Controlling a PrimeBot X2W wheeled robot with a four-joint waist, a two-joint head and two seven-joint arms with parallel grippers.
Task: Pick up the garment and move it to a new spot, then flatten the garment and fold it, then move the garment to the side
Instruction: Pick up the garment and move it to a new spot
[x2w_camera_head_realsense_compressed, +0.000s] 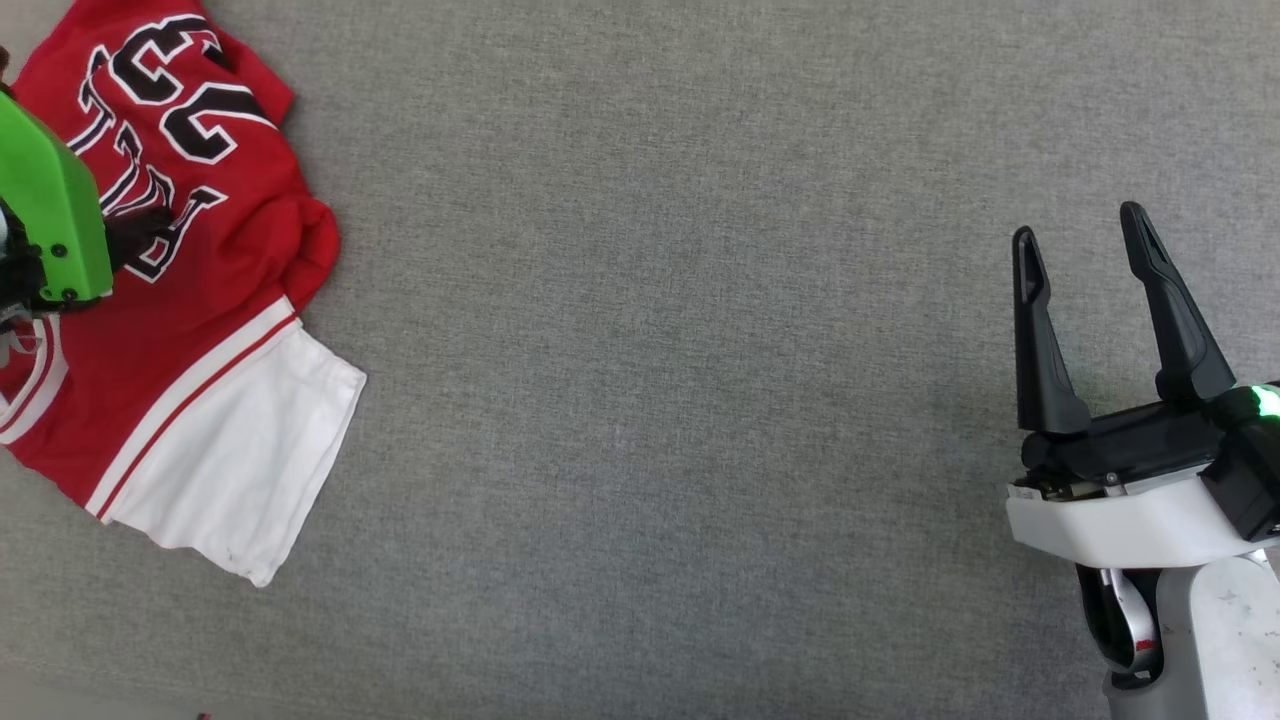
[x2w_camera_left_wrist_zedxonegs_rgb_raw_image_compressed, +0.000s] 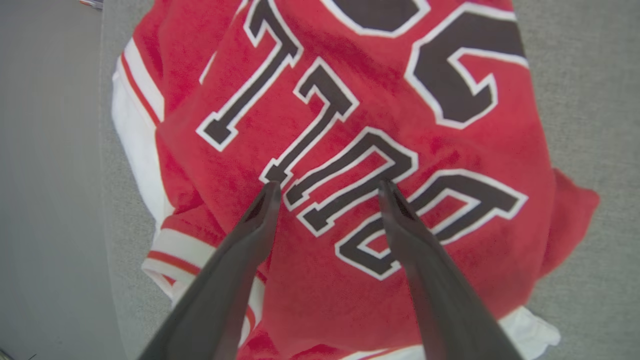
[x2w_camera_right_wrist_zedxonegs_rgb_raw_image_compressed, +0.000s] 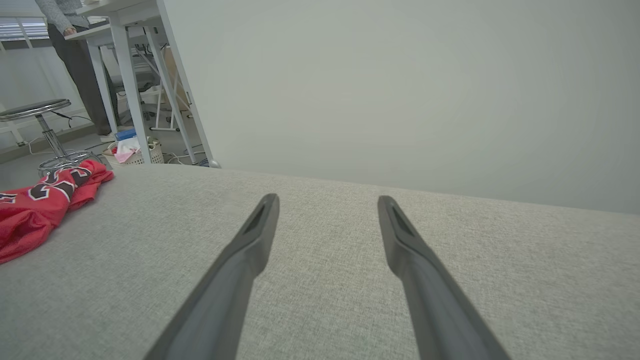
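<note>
The garment (x2w_camera_head_realsense_compressed: 190, 330), a red jersey with black white-outlined lettering and a white sleeve part, lies crumpled at the far left of the grey surface. In the left wrist view my left gripper (x2w_camera_left_wrist_zedxonegs_rgb_raw_image_compressed: 330, 186) hangs open just above the lettering of the garment (x2w_camera_left_wrist_zedxonegs_rgb_raw_image_compressed: 350, 115), nothing between its fingers. The arm's green housing (x2w_camera_head_realsense_compressed: 55, 215) covers part of the cloth in the head view. My right gripper (x2w_camera_head_realsense_compressed: 1080, 235) stands open at the lower right, far from the jersey. In the right wrist view the right gripper (x2w_camera_right_wrist_zedxonegs_rgb_raw_image_compressed: 327, 200) points over bare fabric, with the garment (x2w_camera_right_wrist_zedxonegs_rgb_raw_image_compressed: 35, 205) at the far left.
The grey fabric surface (x2w_camera_head_realsense_compressed: 680, 350) stretches wide between the jersey and the right arm. Its left edge (x2w_camera_left_wrist_zedxonegs_rgb_raw_image_compressed: 107, 190) runs close beside the jersey. Beyond the far edge stand a stool (x2w_camera_right_wrist_zedxonegs_rgb_raw_image_compressed: 42, 125), a white table frame (x2w_camera_right_wrist_zedxonegs_rgb_raw_image_compressed: 130, 75), a basket (x2w_camera_right_wrist_zedxonegs_rgb_raw_image_compressed: 132, 152) and a person (x2w_camera_right_wrist_zedxonegs_rgb_raw_image_compressed: 75, 55).
</note>
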